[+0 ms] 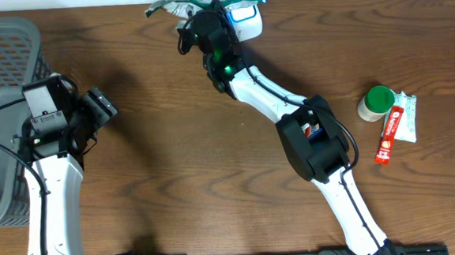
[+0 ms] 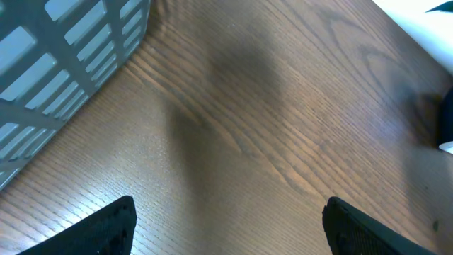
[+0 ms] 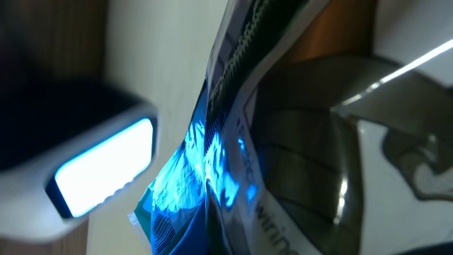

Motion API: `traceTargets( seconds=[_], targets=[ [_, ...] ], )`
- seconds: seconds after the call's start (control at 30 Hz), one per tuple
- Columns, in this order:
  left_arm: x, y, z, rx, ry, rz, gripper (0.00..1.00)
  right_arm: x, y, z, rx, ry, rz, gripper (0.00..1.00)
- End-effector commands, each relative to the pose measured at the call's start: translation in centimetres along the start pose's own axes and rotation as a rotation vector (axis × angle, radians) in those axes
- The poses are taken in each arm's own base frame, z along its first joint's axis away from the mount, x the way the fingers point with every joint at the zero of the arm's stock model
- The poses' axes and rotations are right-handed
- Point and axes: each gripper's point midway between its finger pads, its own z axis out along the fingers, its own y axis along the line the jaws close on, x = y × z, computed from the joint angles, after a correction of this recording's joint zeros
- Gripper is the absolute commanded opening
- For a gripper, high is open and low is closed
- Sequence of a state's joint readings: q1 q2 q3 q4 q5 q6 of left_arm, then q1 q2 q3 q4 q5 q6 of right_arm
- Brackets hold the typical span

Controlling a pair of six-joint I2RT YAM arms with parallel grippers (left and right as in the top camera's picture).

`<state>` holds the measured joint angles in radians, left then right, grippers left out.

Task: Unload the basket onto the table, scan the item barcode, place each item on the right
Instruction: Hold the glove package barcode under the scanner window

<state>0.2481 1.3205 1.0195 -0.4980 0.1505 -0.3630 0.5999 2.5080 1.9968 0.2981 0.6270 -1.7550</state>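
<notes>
A crinkled green-and-white foil packet [image 1: 179, 5] hangs at the table's far edge, with my right gripper [image 1: 205, 24] shut on it. The white scanner [image 1: 246, 19] with its glowing blue window sits right beside it. In the right wrist view the packet [image 3: 212, 163] fills the middle, lit bright blue. The scanner's lit window [image 3: 106, 166] faces it from the left, close by. My own fingers are hidden there. My left gripper [image 1: 99, 104] hovers by the basket. Its fingertips [image 2: 113, 227] stand wide open over bare wood with nothing between them.
A grey plastic basket [image 1: 2, 70] stands at the left edge, close to my left arm, and its wall [image 2: 64, 49] shows in the left wrist view. At the right lie a green-lidded jar [image 1: 376, 102], a red tube [image 1: 388, 136] and a white packet [image 1: 406, 116].
</notes>
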Motion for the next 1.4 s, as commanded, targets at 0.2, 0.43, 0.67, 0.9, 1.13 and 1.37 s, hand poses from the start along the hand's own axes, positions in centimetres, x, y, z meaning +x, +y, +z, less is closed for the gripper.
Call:
traceTargets(
  seconds=[0.2,0.43,0.67,0.9,1.13,1.37],
  targets=[
    [0.2,0.4,0.3,-0.013,0.008,0.002,0.85,1.0,0.2,1.8,0.012,-0.08,0.047,0.01],
    [0.2,0.4,0.3,-0.013,0.008,0.002,0.85,0.7,1.4,2.3,0.003,-0.077,0.15,0.01],
    [0.2,0.4,0.3,-0.013,0.008,0.002,0.85,0.4,3.9,3.2,0.032,-0.018,0.086,0.01],
    [0.2,0.4,0.3,-0.013,0.008,0.002,0.85,0.6,4.6,3.2,0.03,0.028,0.092,0.01],
    [0.2,0.4,0.3,-0.013,0.008,0.002,0.85,0.7,2.8,2.5,0.088,0.06,0.217,0.01],
    [0.2,0.4,0.3,-0.013,0.008,0.002,0.85,5.2,-6.9,-1.4,0.35,0.203,0.482,0.01]
  ],
)
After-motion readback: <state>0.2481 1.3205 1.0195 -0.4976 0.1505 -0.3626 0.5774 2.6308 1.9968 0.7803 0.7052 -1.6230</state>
